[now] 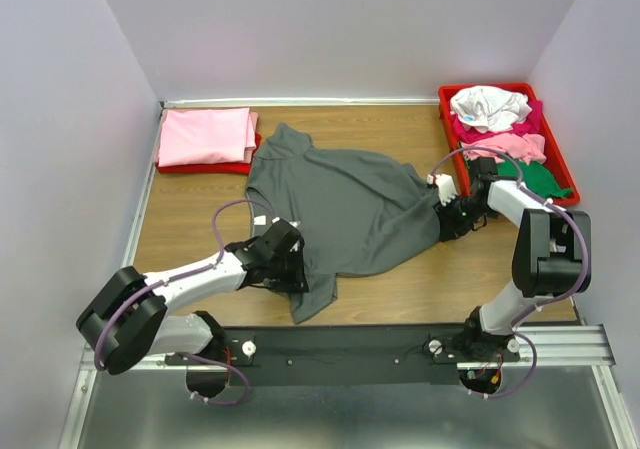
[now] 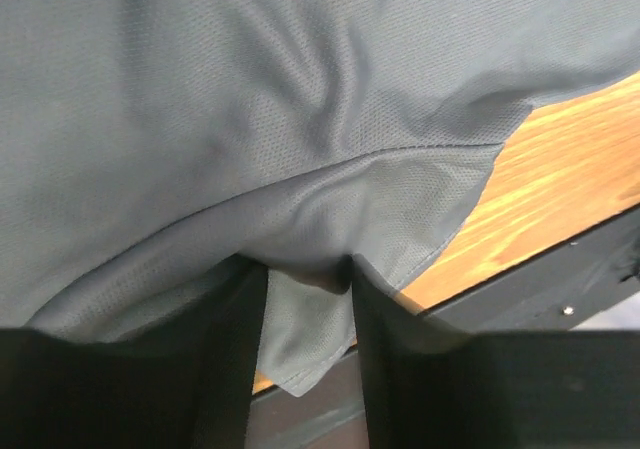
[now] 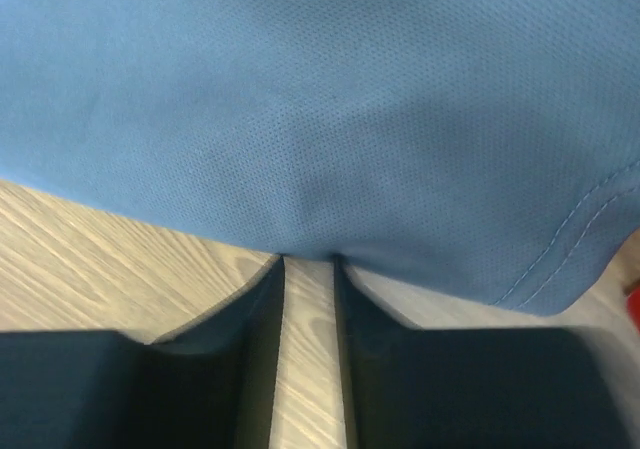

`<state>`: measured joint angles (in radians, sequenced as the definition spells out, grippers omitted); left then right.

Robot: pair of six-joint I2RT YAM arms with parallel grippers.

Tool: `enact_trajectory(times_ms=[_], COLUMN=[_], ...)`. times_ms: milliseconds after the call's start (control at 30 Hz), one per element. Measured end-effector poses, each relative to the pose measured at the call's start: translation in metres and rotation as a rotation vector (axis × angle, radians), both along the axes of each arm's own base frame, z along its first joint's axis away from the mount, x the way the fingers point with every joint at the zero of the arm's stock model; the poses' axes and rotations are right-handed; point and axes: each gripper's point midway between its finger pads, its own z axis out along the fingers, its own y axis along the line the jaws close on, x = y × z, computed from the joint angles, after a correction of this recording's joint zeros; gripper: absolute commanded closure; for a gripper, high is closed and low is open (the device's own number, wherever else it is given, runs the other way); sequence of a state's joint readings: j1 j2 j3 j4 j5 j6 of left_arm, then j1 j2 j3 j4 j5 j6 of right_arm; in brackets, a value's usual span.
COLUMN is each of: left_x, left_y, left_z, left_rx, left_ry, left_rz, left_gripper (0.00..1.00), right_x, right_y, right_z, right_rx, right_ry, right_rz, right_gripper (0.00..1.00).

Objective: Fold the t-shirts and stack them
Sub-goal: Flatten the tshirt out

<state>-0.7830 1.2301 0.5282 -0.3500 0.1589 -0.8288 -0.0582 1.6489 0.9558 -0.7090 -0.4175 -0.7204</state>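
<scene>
- Left gripper (image 2: 305, 269): jaws part-way apart, with a fold of the dark grey t-shirt (image 1: 350, 199) in the gap. Whether it is pinched firmly cannot be told.
- Right gripper (image 3: 308, 259): jaws nearly together with bare wood showing between them and the cloth edge at the tips. Grip cannot be told.
- The shirt lies spread on the table (image 1: 420, 294) between the two grippers, its long axis running from the collar end at the left to the hem at the right.
- It spreads far and right from the left gripper, and left from the right gripper.
- Judgement: each arm is at its own nearer edge, which suits a two-handed lift.
</scene>
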Motion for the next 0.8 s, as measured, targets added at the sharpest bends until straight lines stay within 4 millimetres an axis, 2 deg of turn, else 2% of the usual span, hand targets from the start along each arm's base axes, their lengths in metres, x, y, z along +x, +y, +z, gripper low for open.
enact_trajectory(times_ms=[33, 67, 167, 267, 333, 500, 533, 567, 600, 633, 667, 700, 733, 800], left_x=[0.000, 0.000, -0.002, -0.001, 0.006, 0.061, 0.069, 0.075, 0.084, 0.086, 0.085, 0.083, 0.081, 0.071], left_y=[-0.001, -0.001, 0.000, 0.001, 0.000, -0.010, -0.010, -0.009, -0.006, -0.005, -0.006, -0.006, -0.006, -0.005], left_z=[0.000, -0.001, -0.001, 0.010, 0.027, 0.118, 0.129, 0.138, 0.145, 0.145, 0.144, 0.140, 0.135, 0.121], left_rx=[-0.004, -0.004, -0.001, 0.001, -0.012, -0.125, -0.136, -0.143, -0.145, -0.142, -0.141, -0.139, -0.137, -0.130], left_ry=[0.000, 0.000, -0.002, -0.025, -0.070, -0.314, -0.346, -0.371, -0.395, -0.398, -0.395, -0.385, -0.372, -0.333], left_rz=[-0.006, -0.011, -0.034, -0.044, -0.043, 0.003, 0.009, 0.015, 0.027, 0.026, 0.017, 0.005, -0.007, -0.031], left_gripper=[0.83, 1.00, 1.00, 1.00, 1.00, 1.00, 1.00, 1.00, 1.00, 1.00, 1.00, 1.00, 1.00, 1.00], right_x=[0.000, 0.000, -0.001, -0.003, 0.001, 0.040, 0.046, 0.052, 0.056, 0.058, 0.057, 0.054, 0.050, 0.029], right_y=[0.000, 0.001, 0.001, 0.001, 0.002, 0.009, 0.010, 0.011, 0.012, 0.013, 0.013, 0.013, 0.013, 0.012], right_z=[0.000, 0.000, 0.004, 0.025, 0.052, 0.140, 0.152, 0.161, 0.169, 0.169, 0.165, 0.155, 0.141, 0.105], right_rx=[0.000, 0.004, 0.004, 0.003, 0.007, 0.042, 0.051, 0.056, 0.063, 0.065, 0.064, 0.062, 0.059, 0.051], right_ry=[-0.002, 0.001, -0.008, -0.061, -0.135, -0.362, -0.393, -0.418, -0.434, -0.429, -0.418, -0.379, -0.346, -0.254], right_rz=[0.002, -0.004, -0.005, -0.004, -0.002, 0.006, 0.008, 0.012, 0.023, 0.040, 0.063, 0.085, 0.114, 0.179], right_gripper=[0.91, 0.99, 1.00, 1.00, 0.99, 0.99, 0.97, 0.89, 0.67, 0.57, 0.51, 0.42, 0.37, 0.30])
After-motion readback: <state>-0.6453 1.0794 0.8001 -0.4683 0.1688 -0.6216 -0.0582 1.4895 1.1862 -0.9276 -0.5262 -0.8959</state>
